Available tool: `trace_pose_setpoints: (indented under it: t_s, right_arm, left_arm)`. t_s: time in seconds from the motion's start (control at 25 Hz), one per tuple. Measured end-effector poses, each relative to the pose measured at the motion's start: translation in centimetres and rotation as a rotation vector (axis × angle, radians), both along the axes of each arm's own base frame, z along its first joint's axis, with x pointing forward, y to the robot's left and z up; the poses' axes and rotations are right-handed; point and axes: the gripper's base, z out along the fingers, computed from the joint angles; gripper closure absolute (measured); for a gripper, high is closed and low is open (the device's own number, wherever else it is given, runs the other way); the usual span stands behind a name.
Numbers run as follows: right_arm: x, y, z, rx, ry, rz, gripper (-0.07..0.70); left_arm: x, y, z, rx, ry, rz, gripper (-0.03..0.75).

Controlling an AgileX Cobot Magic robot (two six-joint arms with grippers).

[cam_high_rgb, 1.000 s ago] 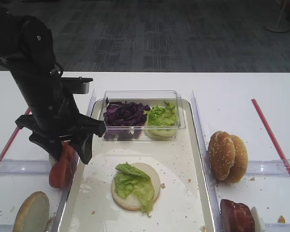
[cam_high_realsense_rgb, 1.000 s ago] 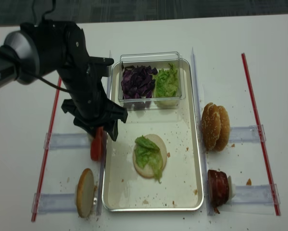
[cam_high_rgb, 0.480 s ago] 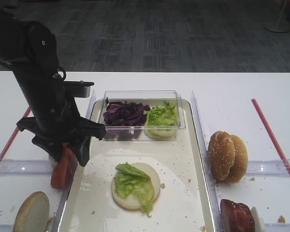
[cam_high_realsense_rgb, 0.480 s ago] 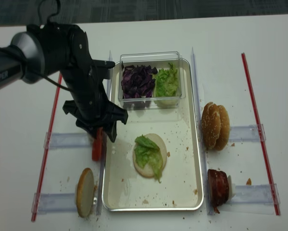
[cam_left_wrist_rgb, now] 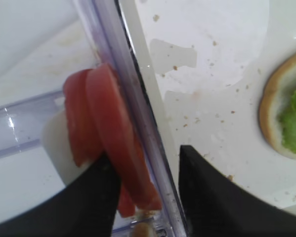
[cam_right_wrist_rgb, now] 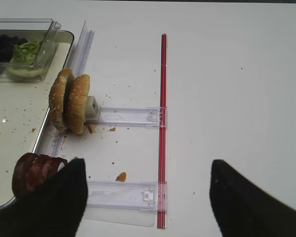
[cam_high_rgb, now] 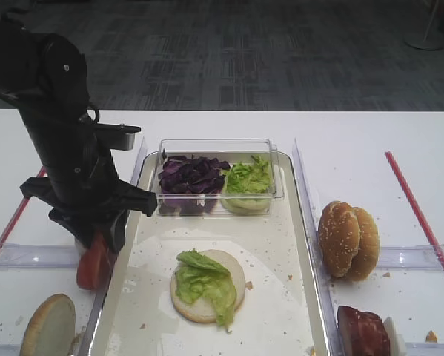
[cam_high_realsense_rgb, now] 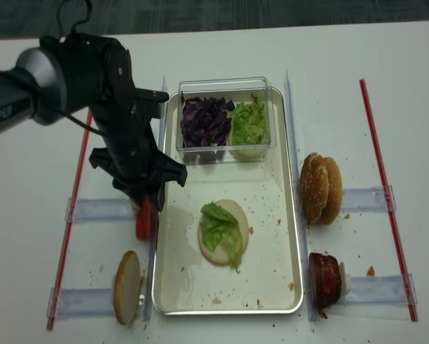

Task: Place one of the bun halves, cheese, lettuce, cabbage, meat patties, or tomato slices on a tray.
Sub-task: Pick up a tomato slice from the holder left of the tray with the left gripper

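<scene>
We see the left end effector [cam_left_wrist_rgb: 143, 192] lowered over the tomato slices [cam_left_wrist_rgb: 108, 148], which stand on edge in a clear rack on the counter [cam_high_rgb: 370, 141], just outside the left rim of the tray [cam_high_rgb: 299, 222]. In the left wrist view one dark finger sits against the outer slice and the other stands on the tray side of the rim, so the jaws are partly open with the slices between them; we cannot tell whether they grip the slices. The slices' flat faces point left and right, and their upper edges lean toward the tray.

The right end effector [cam_right_wrist_rgb: 148, 197] hangs above the counter with its jaws spread wide and nothing between them.

On the tray's liner a bun half [cam_high_rgb: 207, 285] lies cut face up with a lettuce [cam_high_rgb: 201, 280] leaf draped over it. A clear box [cam_high_rgb: 218, 174] at the tray's far end holds cabbage [cam_high_rgb: 190, 176] and more lettuce. Two sesame bun halves [cam_high_rgb: 348, 239] stand on edge in a rack right of the tray, and another bun half [cam_high_rgb: 50, 325] stands near the bottom left.

The meat patties [cam_high_rgb: 364, 331] are cut off by the lower edge of the high view. The left arm hides the upper part of the tomato slices there, and the slices' lower ends show between the fingers in the left wrist view.
</scene>
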Motion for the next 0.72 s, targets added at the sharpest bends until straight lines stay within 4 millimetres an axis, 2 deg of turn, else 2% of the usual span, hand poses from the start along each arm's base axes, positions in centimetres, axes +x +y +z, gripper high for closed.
trace_pose_setpoints:
  t_s: [0.48, 0.72]
  right_arm:
    - [0.0, 0.0, 0.0, 0.0, 0.0, 0.0, 0.091]
    - [0.0, 0.0, 0.0, 0.0, 0.0, 0.0, 0.091]
  left_arm:
    - [0.18, 0.46, -0.09, 0.052, -0.017, 0.008, 0.58]
    - [0.21, 0.54, -0.09, 0.061, -0.02, 0.004, 0.671]
